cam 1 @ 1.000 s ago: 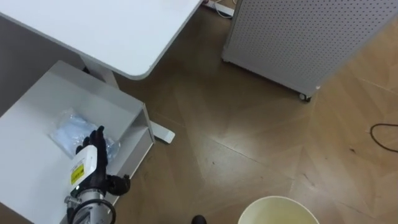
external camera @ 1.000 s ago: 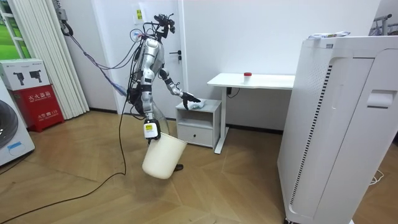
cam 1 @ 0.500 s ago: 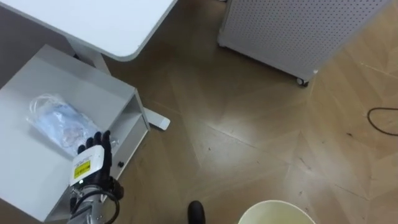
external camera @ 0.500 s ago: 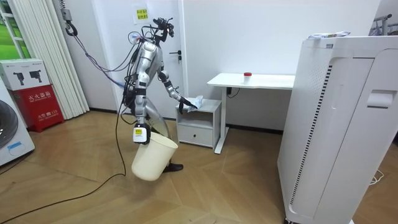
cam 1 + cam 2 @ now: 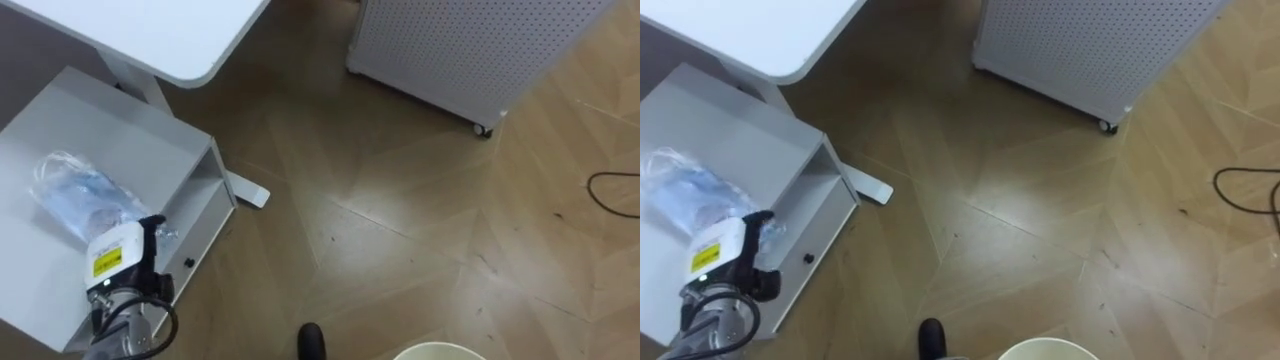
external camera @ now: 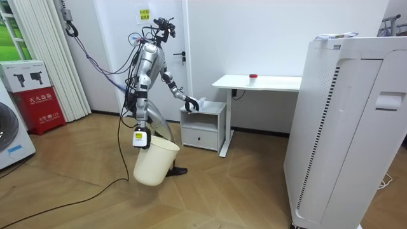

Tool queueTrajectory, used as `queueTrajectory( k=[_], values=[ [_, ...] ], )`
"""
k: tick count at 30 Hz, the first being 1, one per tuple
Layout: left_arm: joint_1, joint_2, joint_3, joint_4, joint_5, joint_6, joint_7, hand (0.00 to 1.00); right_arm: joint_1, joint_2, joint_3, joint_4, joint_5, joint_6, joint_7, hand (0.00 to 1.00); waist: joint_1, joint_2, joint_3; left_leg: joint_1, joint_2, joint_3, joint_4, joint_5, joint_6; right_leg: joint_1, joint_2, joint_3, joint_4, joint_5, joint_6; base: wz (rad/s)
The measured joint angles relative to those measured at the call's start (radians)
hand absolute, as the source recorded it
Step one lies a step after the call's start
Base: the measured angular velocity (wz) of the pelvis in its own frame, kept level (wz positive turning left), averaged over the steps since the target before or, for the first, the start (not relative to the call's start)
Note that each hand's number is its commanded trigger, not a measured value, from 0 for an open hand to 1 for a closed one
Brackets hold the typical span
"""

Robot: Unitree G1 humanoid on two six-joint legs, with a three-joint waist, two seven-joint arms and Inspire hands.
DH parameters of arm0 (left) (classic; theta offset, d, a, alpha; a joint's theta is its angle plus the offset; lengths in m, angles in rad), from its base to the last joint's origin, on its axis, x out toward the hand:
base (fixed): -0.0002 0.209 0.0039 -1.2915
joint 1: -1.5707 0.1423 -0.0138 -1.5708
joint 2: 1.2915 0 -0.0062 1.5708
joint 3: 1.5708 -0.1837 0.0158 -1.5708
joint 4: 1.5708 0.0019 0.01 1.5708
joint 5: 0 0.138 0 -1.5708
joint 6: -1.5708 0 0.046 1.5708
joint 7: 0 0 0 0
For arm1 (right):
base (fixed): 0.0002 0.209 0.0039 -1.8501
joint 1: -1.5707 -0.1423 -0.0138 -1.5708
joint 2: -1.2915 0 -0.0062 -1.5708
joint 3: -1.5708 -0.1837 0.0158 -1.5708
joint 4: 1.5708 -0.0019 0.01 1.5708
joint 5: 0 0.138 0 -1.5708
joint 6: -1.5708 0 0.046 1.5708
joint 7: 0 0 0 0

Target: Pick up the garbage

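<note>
A crumpled clear plastic bag [image 5: 72, 193] with bluish contents lies on top of a low white cabinet [image 5: 150, 150]. My left hand [image 5: 118, 257] is over the bag's near end, its fingers still wide open and just starting to close. In the room view I stand beside the cabinet [image 6: 203, 127], leaning toward it, left hand [image 6: 191, 105] at the bag [image 6: 203, 102]. My right hand [image 6: 140, 138] hangs at my side and grips the rim of a cream bucket [image 6: 154, 164]. The bucket's rim [image 5: 440, 352] just shows at the bottom of the left eye view.
A white desk [image 5: 150, 30] overhangs the cabinet's far side, with a small red thing [image 6: 253, 76] on it. A tall white perforated unit [image 5: 480, 50] on castors stands to my right. A dark cable [image 5: 610, 190] lies on the wooden floor.
The left hand's fingers, straight a second ago, have just begun to close over the bag. I have shifted toward the room view's left with the bucket, and the eye view shifted too.
</note>
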Motion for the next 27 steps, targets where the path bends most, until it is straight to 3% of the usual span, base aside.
queueTrajectory(
  k=[7,18,23,27],
  values=[
    [0.011,0.009,-0.001,0.024,0.025,0.042,-0.008,1.0,-0.002,-0.001,0.007,0.001,-0.022,0.0,-0.002,1.0,0.006,0.002,0.0011,-0.004,0.002,-0.005,0.009,0.001,0.0,0.005,0.0,-0.006,-0.007,0.009,-0.002,0.01],
    [0.01,0.01,0.0,0.025,0.03,0.051,-0.007,1.0,-0.004,-0.014,0.01,0.001,-0.024,0.0,-0.001,1.0,0.027,0.013,0.0102,-0.004,0.003,-0.001,-0.002,0.007,-0.004,0.006,0.002,-0.007,-0.024,0.02,-0.005,-0.01],
    [0.011,0.011,0.013,0.025,0.026,0.032,0.016,1.0,-0.006,-0.023,0.01,-0.02,-0.028,-0.018,-0.017,1.0,0.034,0.015,0.0127,-0.002,0.006,0.0,-0.01,0.01,-0.006,0.007,0.006,-0.008,-0.035,0.023,-0.009,-0.02],
    [-0.002,0.008,0.018,0.02,-0.032,-0.028,0.058,1.0,-0.046,-0.025,0.019,-0.031,-0.047,-0.058,-0.06,1.0,0.036,0.024,0.021,0.011,0.005,0.005,-0.025,0.017,-0.01,0.019,0.006,-0.008,-0.051,0.028,-0.007,-0.02]
  ],
)
